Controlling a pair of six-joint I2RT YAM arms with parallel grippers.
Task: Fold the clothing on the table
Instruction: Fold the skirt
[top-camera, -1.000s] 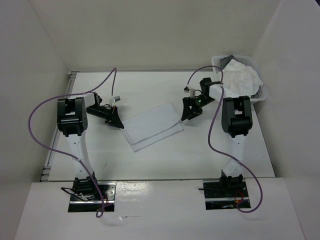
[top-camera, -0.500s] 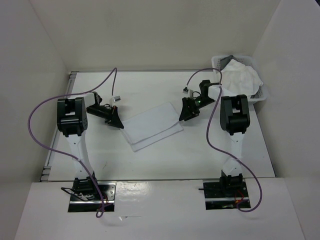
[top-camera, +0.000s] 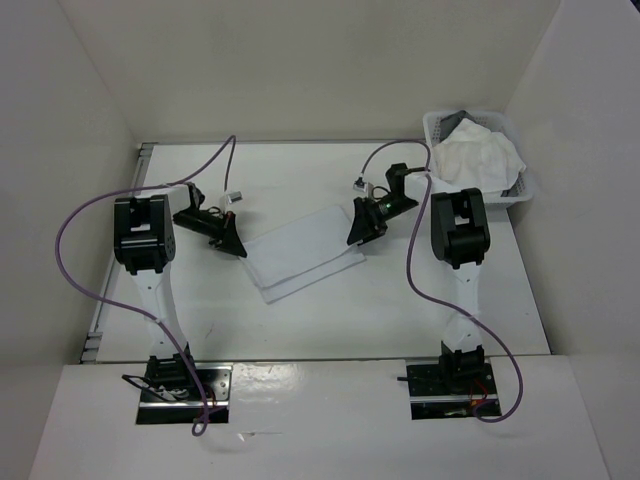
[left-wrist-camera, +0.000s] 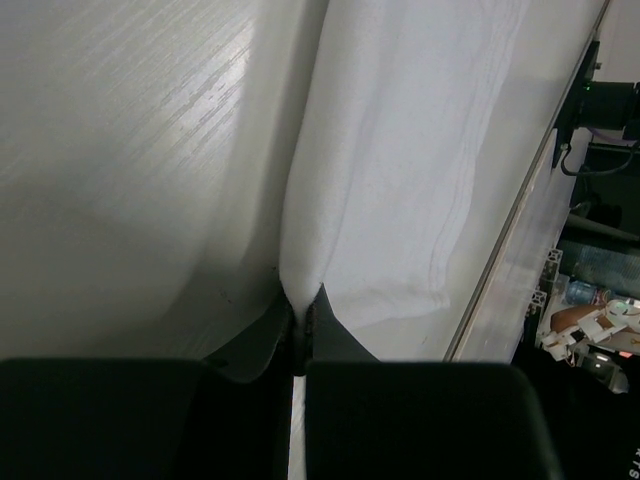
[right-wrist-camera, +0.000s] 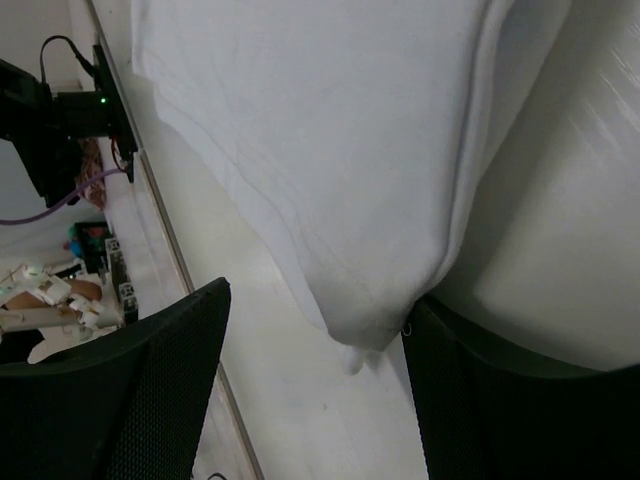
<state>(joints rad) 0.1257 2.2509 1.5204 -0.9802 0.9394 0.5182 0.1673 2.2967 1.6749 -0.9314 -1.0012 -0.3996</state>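
Observation:
The clothing is a white, folded rectangle lying slantwise in the middle of the table. My left gripper sits at its left corner. In the left wrist view the left gripper is shut on that corner of the clothing, with a pinch of fabric between the jaws. My right gripper is at the right corner. In the right wrist view the right gripper is open, and the rounded corner of the clothing lies between the jaws, close against the right-hand finger.
A white lattice basket stands at the far right corner, with a heap of white cloth in it. White panels wall the table on three sides. Purple cables loop from both arms.
My right gripper has moved left and slightly forward, onto the clothing's right corner. The left gripper and the clothing have stayed where they were.

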